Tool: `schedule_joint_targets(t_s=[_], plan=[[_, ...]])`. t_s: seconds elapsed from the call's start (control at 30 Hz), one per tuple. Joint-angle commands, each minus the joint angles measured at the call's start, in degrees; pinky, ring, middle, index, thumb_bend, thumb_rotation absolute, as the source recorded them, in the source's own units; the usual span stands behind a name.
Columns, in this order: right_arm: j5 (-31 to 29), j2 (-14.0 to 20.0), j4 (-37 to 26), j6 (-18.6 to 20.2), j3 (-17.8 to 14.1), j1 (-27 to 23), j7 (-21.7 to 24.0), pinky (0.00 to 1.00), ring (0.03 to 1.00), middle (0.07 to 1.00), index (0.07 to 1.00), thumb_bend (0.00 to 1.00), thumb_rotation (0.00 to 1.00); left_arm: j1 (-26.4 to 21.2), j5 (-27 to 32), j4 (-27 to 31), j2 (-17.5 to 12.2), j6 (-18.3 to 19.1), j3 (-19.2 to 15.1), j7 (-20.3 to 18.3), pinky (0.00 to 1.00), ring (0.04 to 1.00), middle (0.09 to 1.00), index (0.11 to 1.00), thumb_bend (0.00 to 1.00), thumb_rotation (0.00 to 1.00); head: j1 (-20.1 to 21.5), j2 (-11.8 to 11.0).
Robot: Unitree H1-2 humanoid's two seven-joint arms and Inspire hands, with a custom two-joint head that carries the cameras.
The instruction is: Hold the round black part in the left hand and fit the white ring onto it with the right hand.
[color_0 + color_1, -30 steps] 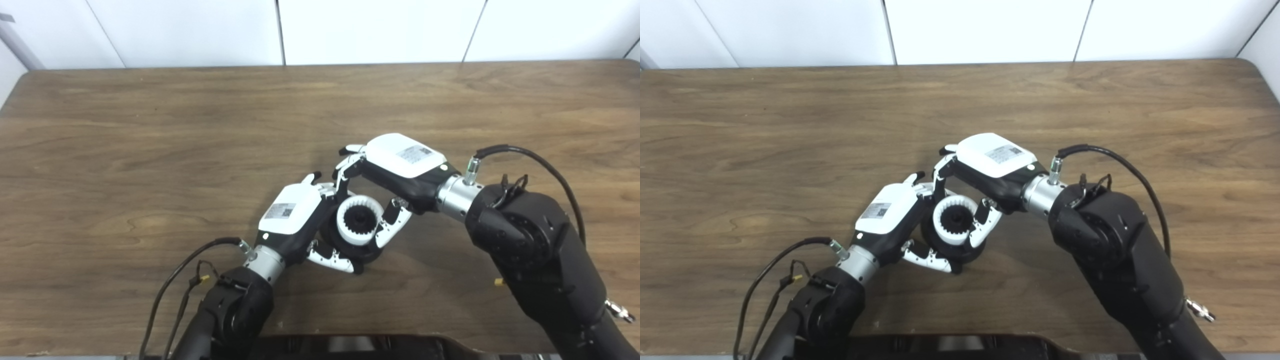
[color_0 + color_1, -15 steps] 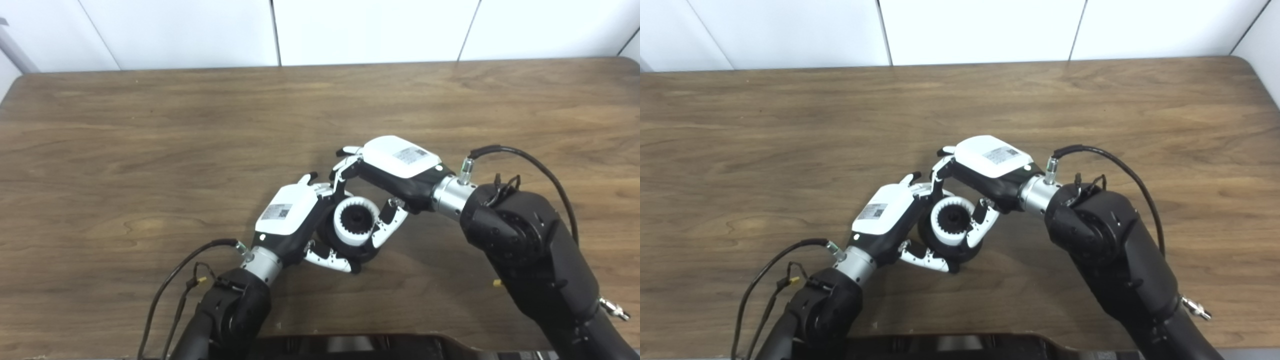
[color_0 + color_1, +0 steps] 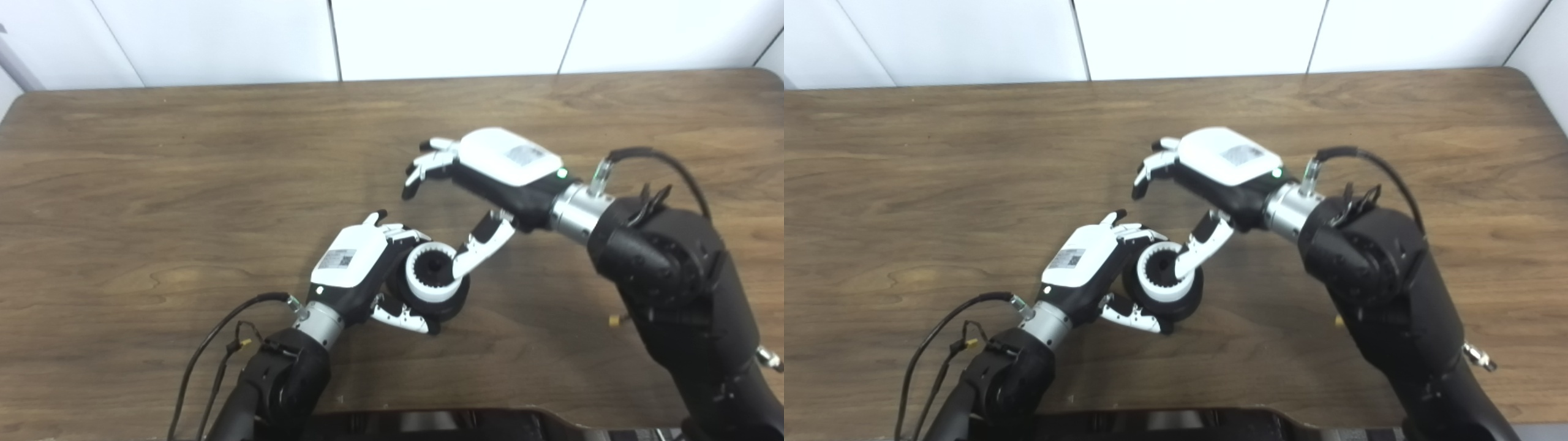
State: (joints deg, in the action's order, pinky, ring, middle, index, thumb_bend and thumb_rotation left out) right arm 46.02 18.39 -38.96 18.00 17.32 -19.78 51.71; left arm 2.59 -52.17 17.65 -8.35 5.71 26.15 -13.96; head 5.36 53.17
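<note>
**White ring seated on black part; right robot hand released**

Left robot hand [image 3: 358,269]: positioned near the middle of the desk [image 3: 153,184], toward its near side. It is grasping the round black part [image 3: 456,297], with fingers [image 3: 401,317] curled under and around the part's near-left side. The white back of the robot hand faces upward and carries a small label.

Round black part: held in the left robot hand, low over the desk or resting on it; contact with the surface cannot be confirmed. Its open face is tilted up toward the cameras.

White ring [image 3: 429,288]: sits in the face of the black part, ringed by its black rim. The ring's inner edge is toothed, and a dark hub shows through its centre.

Right robot hand [image 3: 484,184]: located to the far right of the part and raised above the desk. It is released and holds nothing; its fingers [image 3: 425,168] are spread and point left, well apart from the ring. Its thumb [image 3: 478,248] reaches down toward the ring's right edge; the tip overlaps the ring in both views, but actual contact cannot be determined. A green light shows near the wrist.

Desk: brown wood grain, white wall panels beyond its far edge.
</note>
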Motion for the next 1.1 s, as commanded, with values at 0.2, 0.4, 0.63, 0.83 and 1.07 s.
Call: schedule_joint_targets(t_s=[0.2, 0.4, 0.63, 0.83, 1.07], plan=[[-1.6, 0.6, -3.2, 2.4, -1.6, -5.0, 1.3, 0.86, 0.946, 0.832, 0.679, 1.0, 0.38, -0.6, -1.5, -0.5, -0.5, -0.1, -0.1, 0.5, 1.0, 0.843, 0.742, 0.479, 0.52, 0.06, 0.0, -0.2], [-2.1, 1.2, -3.9, 3.2, -2.5, -5.2, 1.8, 0.86, 0.953, 0.828, 0.674, 1.0, 0.38, -0.6, -1.4, -0.6, -0.6, 0.2, -0.3, 0.5, 1.0, 0.845, 0.743, 0.48, 0.52, 0.06, 0.0, -0.4], [-1.9, 1.3, -4.2, 4.2, -2.6, -4.7, 1.9, 0.83, 0.944, 0.822, 0.675, 1.0, 0.37, -0.4, -1.8, -0.4, -0.9, 0.6, -0.5, 0.2, 1.0, 0.845, 0.744, 0.481, 0.53, 0.07, 0.2, -0.4], [-1.9, 1.4, -3.9, 4.1, -2.8, -4.5, 1.3, 0.82, 0.932, 0.82, 0.676, 1.0, 0.37, -0.9, -3.6, 0.6, -1.2, 2.5, -0.3, -2.8, 1.0, 0.85, 0.758, 0.606, 0.88, 0.24, 0.2, -0.5], [-1.8, 1.3, -3.7, 4.1, -2.8, -4.4, 1.0, 0.82, 0.931, 0.821, 0.677, 1.0, 0.38, -1.7, -5.5, 2.4, -1.7, 5.3, -0.1, -9.5, 1.0, 0.896, 0.857, 0.846, 1.0, 0.38, 0.2, -0.6]])
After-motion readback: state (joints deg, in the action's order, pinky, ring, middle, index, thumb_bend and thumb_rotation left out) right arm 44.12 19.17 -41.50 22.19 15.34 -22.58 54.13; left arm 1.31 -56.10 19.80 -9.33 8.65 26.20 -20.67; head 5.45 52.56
